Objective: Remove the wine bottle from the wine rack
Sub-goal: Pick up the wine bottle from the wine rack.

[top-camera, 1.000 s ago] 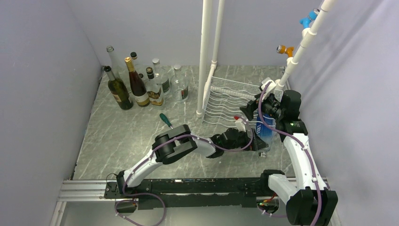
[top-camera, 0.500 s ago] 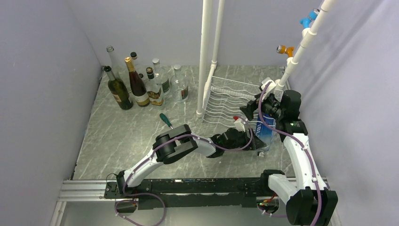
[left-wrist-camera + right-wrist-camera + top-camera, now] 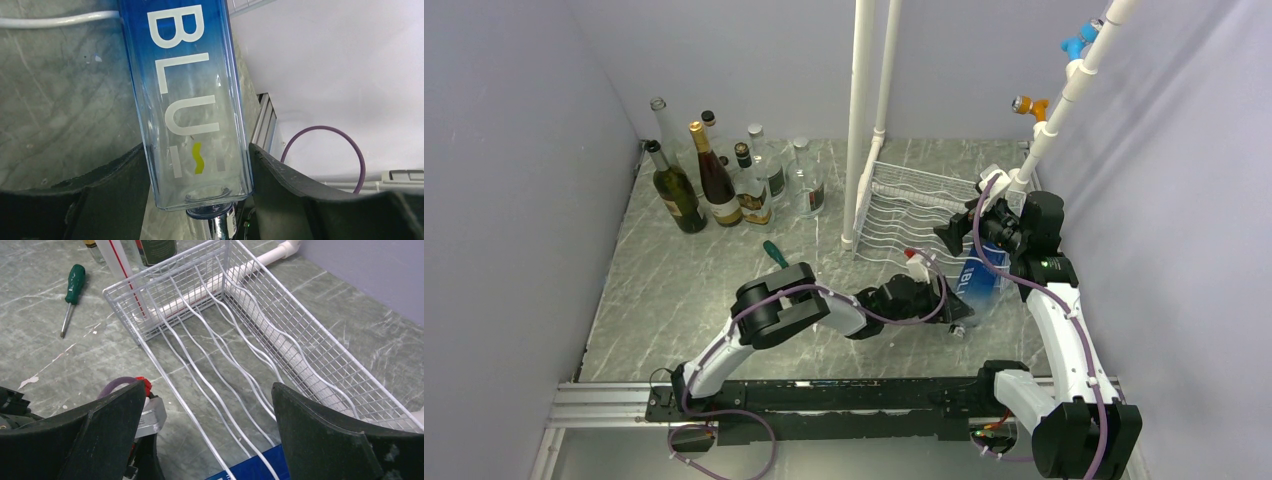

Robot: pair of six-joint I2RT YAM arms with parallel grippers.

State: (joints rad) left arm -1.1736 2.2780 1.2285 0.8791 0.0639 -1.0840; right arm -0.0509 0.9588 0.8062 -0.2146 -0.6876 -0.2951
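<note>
A clear blue square wine bottle (image 3: pixel 977 279) with white lettering lies at the front right corner of the white wire wine rack (image 3: pixel 904 205). My left gripper (image 3: pixel 951 304) is shut on it near its neck end. In the left wrist view the bottle (image 3: pixel 190 100) sits between both fingers (image 3: pixel 290 180), its silver cap pointing at the camera. My right gripper (image 3: pixel 957 236) hovers open and empty above the rack's right side. In the right wrist view its jaws stand wide apart over the rack's wavy wires (image 3: pixel 280 335), and a blue corner of the bottle (image 3: pixel 250 467) shows under the wires.
Several upright bottles (image 3: pixel 724 185) stand at the back left. A green screwdriver (image 3: pixel 776 254) lies on the marble table left of the rack, and it also shows in the right wrist view (image 3: pixel 72 290). White pipe posts (image 3: pixel 861 120) rise at the rack's front left and back left corners.
My left gripper has drawn back to the left, dragging the blue bottle with it. The right arm has not moved.
</note>
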